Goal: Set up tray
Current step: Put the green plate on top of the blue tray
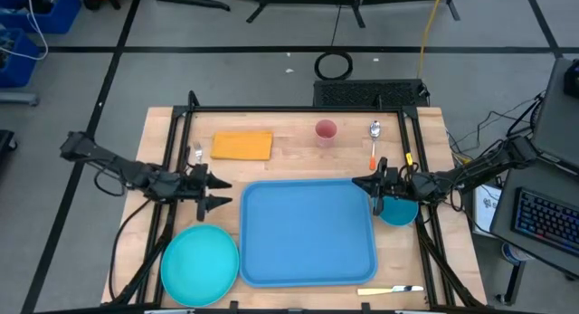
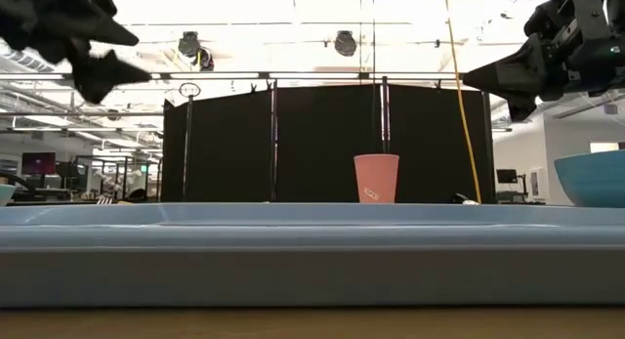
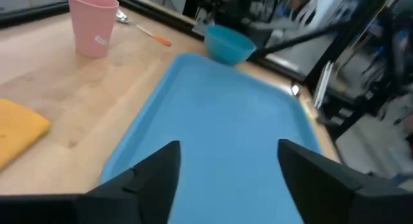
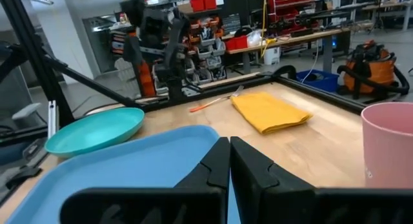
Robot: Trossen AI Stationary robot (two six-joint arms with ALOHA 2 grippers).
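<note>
While the left gripper point(image 1: 220, 192) hangs with its fingers spread wide just off the left edge of the tray point(image 1: 308, 231), the right gripper point(image 1: 357, 182) hovers pinched closed on nothing at the tray's far right corner. That tray lies flat in the middle of the table point(image 1: 289, 149). A teal plate point(image 1: 199, 264) sits by its near left corner, a blue bowl point(image 1: 398, 210) at its right, and an orange napkin point(image 1: 242, 145) and pink cup point(image 1: 326, 131) lie beyond.
</note>
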